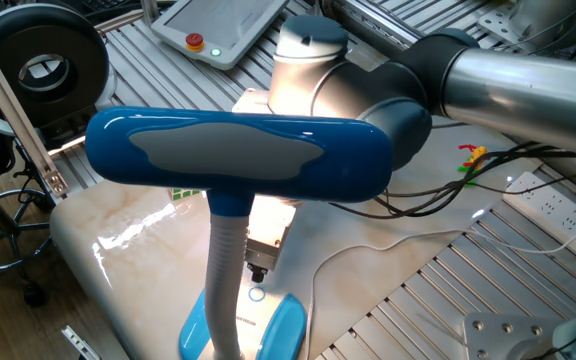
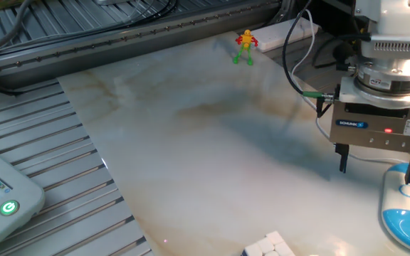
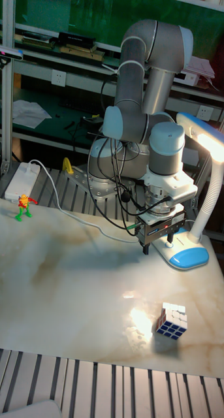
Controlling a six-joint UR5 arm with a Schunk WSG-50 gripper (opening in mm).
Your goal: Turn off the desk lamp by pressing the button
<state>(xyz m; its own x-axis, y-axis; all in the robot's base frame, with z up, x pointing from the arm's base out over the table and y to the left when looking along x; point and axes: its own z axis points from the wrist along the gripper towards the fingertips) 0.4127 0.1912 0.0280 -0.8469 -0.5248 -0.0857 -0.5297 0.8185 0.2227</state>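
Desk lamp lit — button on base.

glossy blue desk lamp with grey wavy patch, white button ringed blue
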